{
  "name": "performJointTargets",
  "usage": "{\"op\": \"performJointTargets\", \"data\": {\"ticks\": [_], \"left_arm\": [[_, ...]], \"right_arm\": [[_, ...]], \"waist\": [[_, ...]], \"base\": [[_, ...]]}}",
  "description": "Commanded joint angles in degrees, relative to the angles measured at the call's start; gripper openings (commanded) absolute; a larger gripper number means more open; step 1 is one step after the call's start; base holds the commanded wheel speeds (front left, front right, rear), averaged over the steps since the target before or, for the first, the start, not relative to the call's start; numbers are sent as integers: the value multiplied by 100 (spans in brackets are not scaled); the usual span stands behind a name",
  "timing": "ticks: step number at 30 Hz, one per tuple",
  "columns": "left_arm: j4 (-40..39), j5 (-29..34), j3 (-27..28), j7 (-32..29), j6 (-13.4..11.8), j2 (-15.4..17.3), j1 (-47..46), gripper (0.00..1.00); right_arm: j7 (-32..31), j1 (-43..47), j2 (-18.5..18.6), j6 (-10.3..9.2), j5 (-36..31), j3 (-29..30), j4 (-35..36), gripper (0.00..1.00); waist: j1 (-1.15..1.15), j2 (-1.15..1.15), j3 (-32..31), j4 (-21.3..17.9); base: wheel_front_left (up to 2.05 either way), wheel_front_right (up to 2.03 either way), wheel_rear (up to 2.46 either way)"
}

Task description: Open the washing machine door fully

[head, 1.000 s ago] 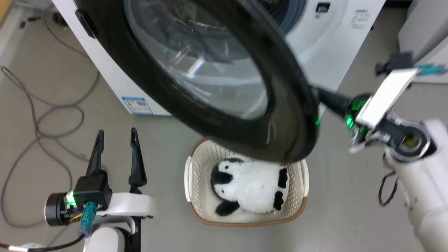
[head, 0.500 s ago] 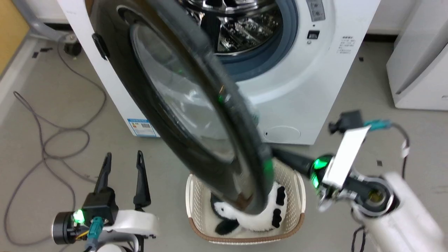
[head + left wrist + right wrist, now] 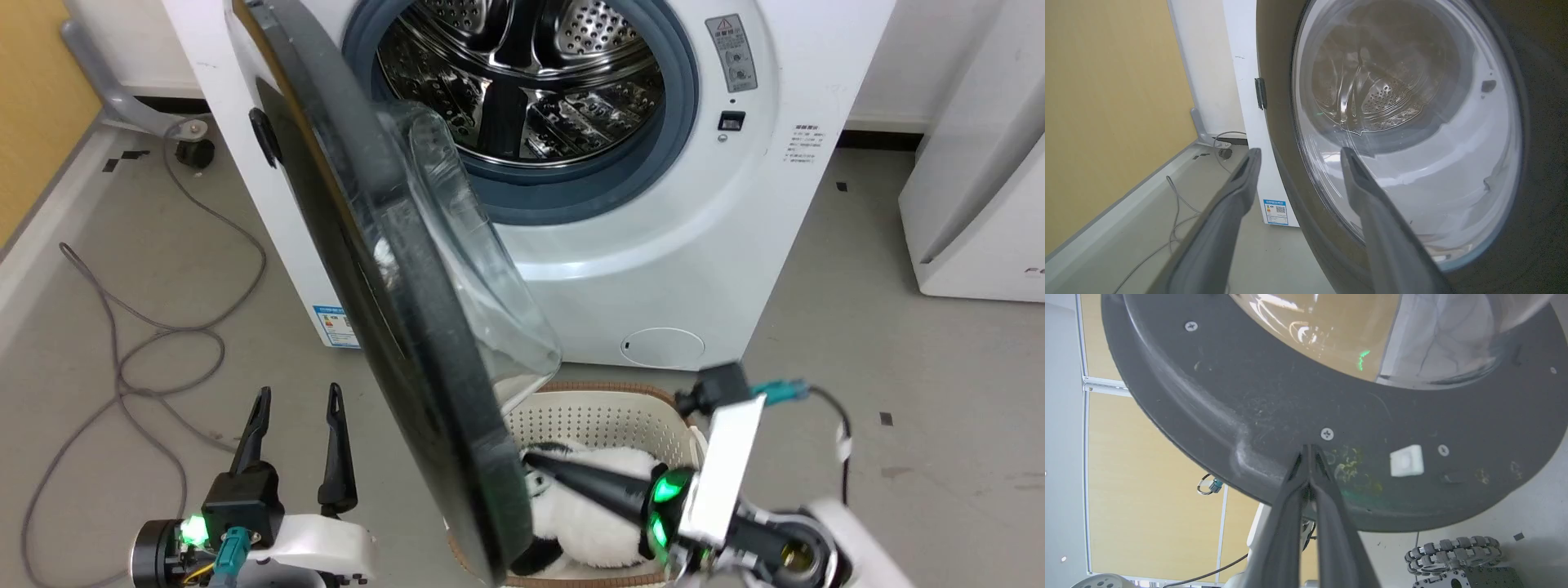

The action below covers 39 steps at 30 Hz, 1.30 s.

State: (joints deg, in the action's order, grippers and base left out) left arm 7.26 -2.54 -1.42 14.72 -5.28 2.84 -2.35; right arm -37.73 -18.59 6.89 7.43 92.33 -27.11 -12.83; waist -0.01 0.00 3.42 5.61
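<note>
Before the left corner of the washing machine (image 3: 702,245), the left gripper (image 3: 298,394) spreads wide, empty. The washing machine door (image 3: 424,343) stands about half-swung off its front. It is likely heavy, stiff and glossy-slick, so push the dark inner rim rather than the glass bowl (image 3: 490,294), where the right gripper (image 3: 1309,448) presses, fingers pinched together, empty.

— What was the floor (image 3: 857,351) like?
— Plain grey and smooth, with a few small dark specks. A grey cable (image 3: 122,351) lay in loose loops on it at the left.
— And the walls?
— A yellow wall (image 3: 1106,102) ran along the left, with a pale skirting (image 3: 1106,220) at its foot. The back wall (image 3: 906,65) was white, with a dark strip at the bottom.
— Any furniture?
— A white appliance (image 3: 971,204) stood at the right. The light was even, without hard shadows.
</note>
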Motion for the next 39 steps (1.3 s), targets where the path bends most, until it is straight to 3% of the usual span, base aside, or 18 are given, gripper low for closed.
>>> {"op": "performJointTargets", "data": {"ticks": [1, 8, 13, 17, 22, 26, 29, 34, 39], "left_arm": [[14, 11, -12, 28, 31, 4, 61, 100], [65, 4, -20, 28, 44, 4, 127, 100], [74, 31, 25, 28, 60, 4, 182, 100], [71, 50, 67, 28, 80, 4, 219, 100], [56, 57, 120, 28, 99, 4, 249, 100], [38, 57, 154, 28, 99, 4, 279, 100], [16, 53, 175, 28, 96, 4, 308, 100], [-15, 49, 201, 28, 89, 4, 324, 100], [-2, 64, 209, 28, 94, 4, 326, 100]], "right_arm": [[-35, 173, -68, 6, 14, -67, 44, 0], [337, 549, -133, 6, -113, 47, 296, 0], [1115, 709, -59, 6, -423, 474, 711, 0], [2132, 781, 154, 6, -1085, 764, 1126, 0], [3855, 867, 561, 6, -2305, 850, 1407, 0], [5045, 882, 982, 6, -3489, 887, 1196, 0], [5257, 901, 1033, 6, -4625, 1239, 989, 0], [5270, 1181, 563, 6, -6773, 2188, 1245, 0], [5272, 1646, 169, 6, -8117, 2565, 1299, 0]], "waist": [[1, 0, -16, 6], [1, 0, -109, -13], [1, 0, -181, -78], [1, 0, -237, -124], [1, 0, -272, -176], [1, 0, -299, -213], [1, 0, -313, -240], [1, 0, -296, -268], [1, 0, -303, -263]], "base": [[0, 0, 0], [0, 0, 0], [0, 0, 0], [0, 0, 0], [0, 0, 0], [0, 0, 0], [0, 0, 0], [0, 0, 0], [0, 0, 0]]}}
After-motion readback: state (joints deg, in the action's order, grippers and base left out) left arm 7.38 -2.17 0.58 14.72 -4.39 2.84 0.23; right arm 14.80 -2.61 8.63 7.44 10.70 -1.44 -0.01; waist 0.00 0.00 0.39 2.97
